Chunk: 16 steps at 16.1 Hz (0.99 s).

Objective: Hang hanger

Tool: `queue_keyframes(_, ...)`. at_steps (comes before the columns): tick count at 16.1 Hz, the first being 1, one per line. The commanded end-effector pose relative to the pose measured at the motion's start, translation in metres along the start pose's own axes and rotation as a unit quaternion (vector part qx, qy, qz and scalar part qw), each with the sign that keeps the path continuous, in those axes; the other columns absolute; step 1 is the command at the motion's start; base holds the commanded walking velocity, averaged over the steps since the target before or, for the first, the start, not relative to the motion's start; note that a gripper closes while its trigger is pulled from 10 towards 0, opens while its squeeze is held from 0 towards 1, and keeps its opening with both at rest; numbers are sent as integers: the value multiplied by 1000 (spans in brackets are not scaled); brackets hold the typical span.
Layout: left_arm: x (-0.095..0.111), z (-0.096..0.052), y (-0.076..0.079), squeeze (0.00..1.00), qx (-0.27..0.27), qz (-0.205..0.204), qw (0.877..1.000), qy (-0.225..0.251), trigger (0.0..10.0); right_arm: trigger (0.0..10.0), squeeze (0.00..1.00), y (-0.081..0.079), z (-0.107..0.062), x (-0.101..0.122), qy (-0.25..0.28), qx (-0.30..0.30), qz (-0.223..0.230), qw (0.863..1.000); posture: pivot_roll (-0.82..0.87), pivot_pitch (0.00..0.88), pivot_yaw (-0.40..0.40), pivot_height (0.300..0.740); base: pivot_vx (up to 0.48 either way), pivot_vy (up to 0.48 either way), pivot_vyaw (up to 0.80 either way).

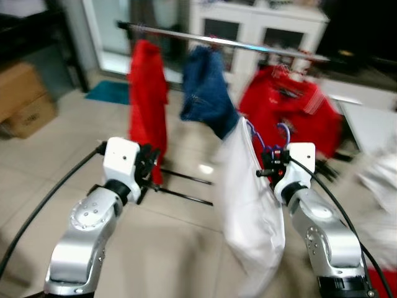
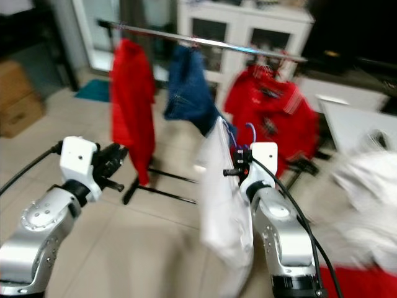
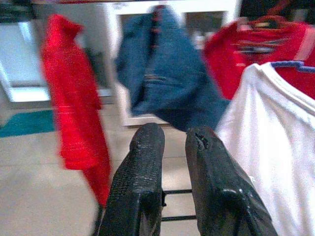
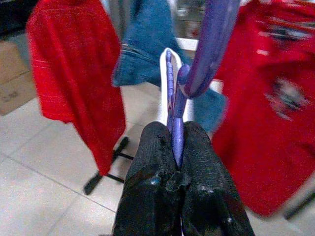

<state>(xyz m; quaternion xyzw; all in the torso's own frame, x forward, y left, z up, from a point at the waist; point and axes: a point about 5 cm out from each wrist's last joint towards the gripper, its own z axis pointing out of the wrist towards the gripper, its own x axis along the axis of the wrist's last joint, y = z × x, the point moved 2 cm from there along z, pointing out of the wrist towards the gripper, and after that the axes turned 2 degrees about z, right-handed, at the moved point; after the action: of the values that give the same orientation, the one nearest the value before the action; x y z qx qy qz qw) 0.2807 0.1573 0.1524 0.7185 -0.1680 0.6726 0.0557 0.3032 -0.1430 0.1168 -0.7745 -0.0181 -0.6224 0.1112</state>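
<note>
Before clothes rail (image 1: 260, 46), purple hanger (image 4: 197, 64), white shirt (image 1: 248, 198).

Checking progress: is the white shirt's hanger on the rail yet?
No. The right gripper holds the purple hanger with the white shirt below the rail.

Head eyes look down toward the clothes rail (image 1: 223, 42); wrist cameras face its hanging garments closer.

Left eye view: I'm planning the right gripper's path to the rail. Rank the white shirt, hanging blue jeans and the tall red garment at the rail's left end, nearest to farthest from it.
1. White shirt, on the purple plastic hanger the right gripper pinches.
2. Blue jeans, hanging mid-rail, ahead to its left.
3. Tall red garment, far left on the metal rail.
</note>
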Motion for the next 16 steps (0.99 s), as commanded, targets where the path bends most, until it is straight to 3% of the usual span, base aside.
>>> queue_keyframes(1, 1, -1, -3, 0, 1, 0, 1000, 3, 10000, 10000, 0, -8, 2, 11, 27, 10, -4, 1000, 175, 0, -48, 740, 439, 0, 0)
queue_keyframes(8, 0, -1, -1, 0, -4, 1, 1000, 1, 10000, 10000, 0, -1, 1, 15, 34, 0, -5, 999, 172, 0, -51, 740, 451, 0, 0)
queue_keyframes(12, -2, -1, 1, 0, -11, 3, 1000, -3, 10000, 10000, 0, 20, -1, 31, 49, -24, -51, 997, 170, 0, -52, 740, 450, 0, 0)
queue_keyframes(13, -3, -2, 3, 0, -16, 6, 1000, -5, 10000, 10000, 0, 36, -3, 41, 52, -35, -70, 996, 171, 0, -54, 740, 446, 0, 0)
queue_keyframes(16, -4, -2, 5, 0, -24, 7, 1000, -7, 10000, 10000, 0, 45, -13, 40, 15, 6, -69, 998, 174, 0, -57, 740, 449, 0, 0)
